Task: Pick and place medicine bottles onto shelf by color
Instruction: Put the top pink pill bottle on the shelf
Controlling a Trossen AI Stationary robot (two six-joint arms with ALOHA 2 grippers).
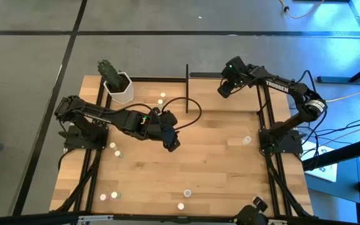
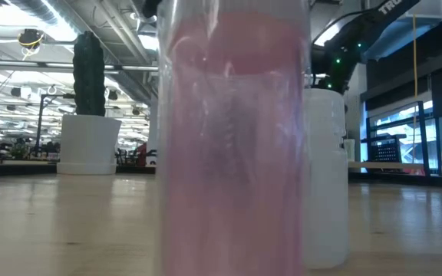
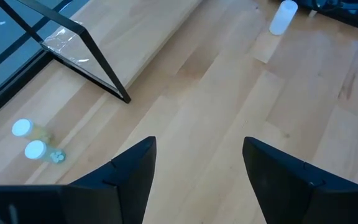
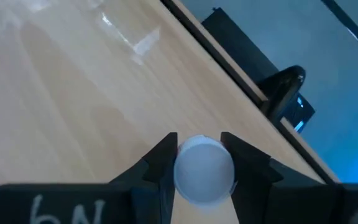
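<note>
Wooden tabletop (image 1: 217, 162) carries scattered medicine bottles (image 1: 114, 147). Right gripper (image 4: 199, 163) is over the far edge by the shelf (image 1: 224, 94), fingers clamped on 1 white-capped bottle (image 4: 204, 169). Left gripper (image 3: 197, 163) hovers mid-table, fingers apart and empty. 2 bottles (image 3: 28, 140) stand near a black upright (image 3: 92, 56). White plant pot (image 1: 119, 89) sits at the far left.

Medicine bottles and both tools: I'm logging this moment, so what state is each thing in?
Right tool: shut on a white-capped bottle, held above the shelf.
Left tool: open, empty, over bare tabletop.
Bottle by the right arm's base: standing on the table.
Two bottles near the plant pot: upright, side by side.
Plant pot: upright.
</note>
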